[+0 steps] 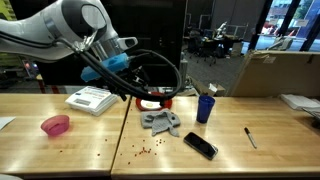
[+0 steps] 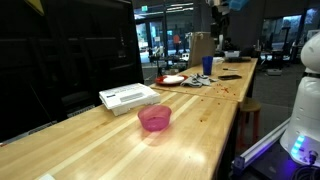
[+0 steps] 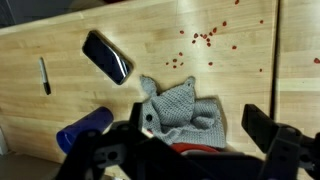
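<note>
My gripper (image 1: 141, 94) hangs open and empty well above the table's far side, over a red plate (image 1: 155, 102). In the wrist view the two fingers (image 3: 197, 132) stand wide apart with nothing between them. Below them lies a grey knitted cloth (image 3: 180, 108), crumpled, next to the red plate (image 3: 196, 148). The cloth (image 1: 160, 122) also shows in an exterior view, in front of the plate. A black phone (image 3: 106, 57) lies beyond the cloth, and a blue cup (image 3: 85, 128) stands beside it.
A pink bowl (image 1: 56, 125) and a white box (image 1: 92, 99) sit further along the table. A pen (image 1: 250, 137) lies past the phone (image 1: 200, 146). Red crumbs (image 1: 150, 148) are scattered near the front edge. A cardboard box (image 1: 275, 72) stands behind.
</note>
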Tool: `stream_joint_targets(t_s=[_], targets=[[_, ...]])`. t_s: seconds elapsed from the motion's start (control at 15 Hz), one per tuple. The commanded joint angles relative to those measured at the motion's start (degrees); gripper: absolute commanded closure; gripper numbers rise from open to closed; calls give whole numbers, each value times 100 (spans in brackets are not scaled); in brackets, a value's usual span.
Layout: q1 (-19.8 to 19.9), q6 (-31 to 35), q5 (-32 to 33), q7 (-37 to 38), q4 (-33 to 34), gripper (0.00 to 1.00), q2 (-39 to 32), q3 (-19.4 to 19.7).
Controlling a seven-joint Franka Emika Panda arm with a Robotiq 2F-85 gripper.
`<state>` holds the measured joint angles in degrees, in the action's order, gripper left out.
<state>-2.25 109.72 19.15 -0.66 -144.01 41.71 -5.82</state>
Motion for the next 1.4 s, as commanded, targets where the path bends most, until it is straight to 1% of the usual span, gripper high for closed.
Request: stream_joint_targets(t_s=[0.0,0.27,0.4,0.6,0.93,1.33], targets=[[-23,-25,9,9,17,0,14,19],[-23,-25,9,9,18,0,30,17],[-16,628,52,88,-87,0,-91,88],[77,1269,-67,250,-56,0,-387,139],[227,1969,-185,442,7,0,-1009,215],[255,2595,-590,430,87,0,-1662,328]])
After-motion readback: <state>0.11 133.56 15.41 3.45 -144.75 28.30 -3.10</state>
